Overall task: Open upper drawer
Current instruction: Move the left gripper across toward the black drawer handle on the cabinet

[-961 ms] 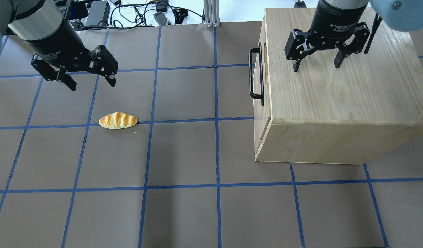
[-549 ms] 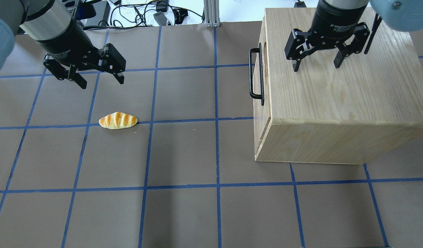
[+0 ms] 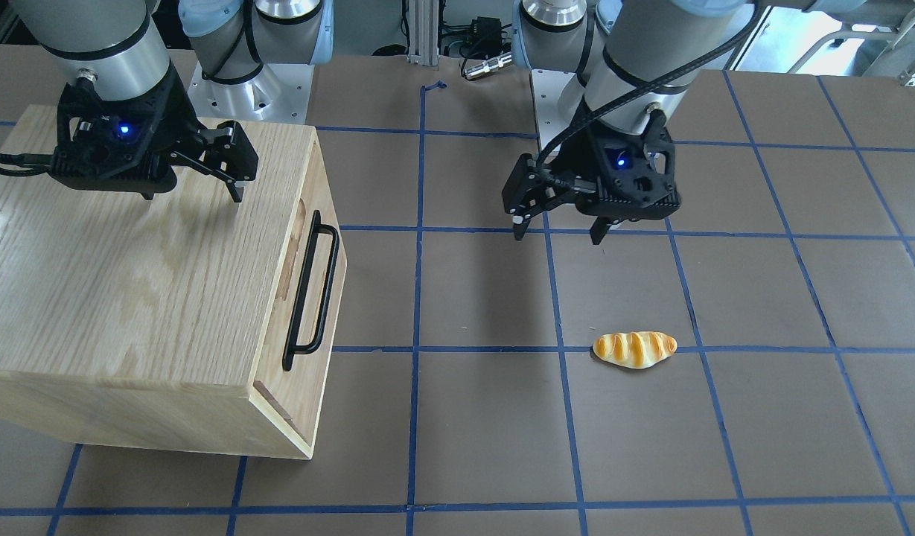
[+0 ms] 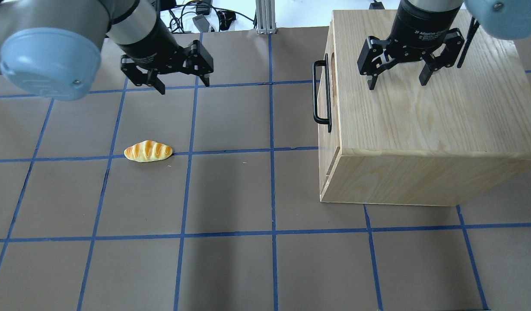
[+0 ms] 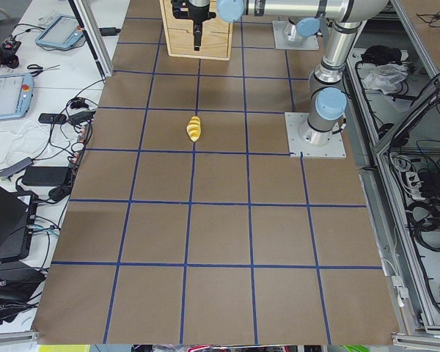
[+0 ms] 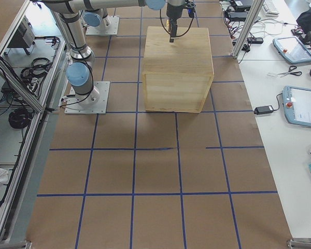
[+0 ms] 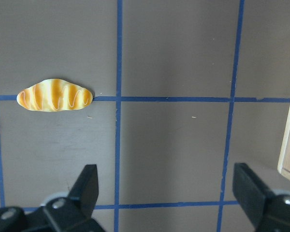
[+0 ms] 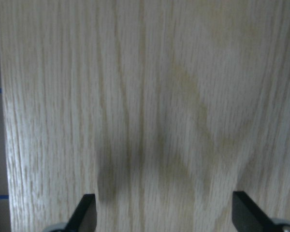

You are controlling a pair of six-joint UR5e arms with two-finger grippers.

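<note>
Both grippers: spread wide, empty.
Left gripper (image 4: 185, 87): hovered well apart from drawer.
Right gripper (image 4: 397, 85): hovered above cabinet (image 4: 421, 121) top.
Upper drawer (image 3: 313, 290): closed, untouched.

The upper drawer (image 3: 312, 190) shows only its front, seen slantwise. Its inside is hidden within the cabinet (image 3: 129, 298). The front-facing view cuts the cabinet off at its left edge, the overhead view at its right edge, and the left side view at the top. In the left side view the drawer front is too small for its handle to be made out. In the right side view the drawer front is turned away and hidden. The left gripper (image 7: 164, 169) is cut off by the lower edge of its wrist view, with only two fingertips showing. The right gripper (image 8: 163, 195) is cut off likewise, and the wood above it is blurred.
</note>
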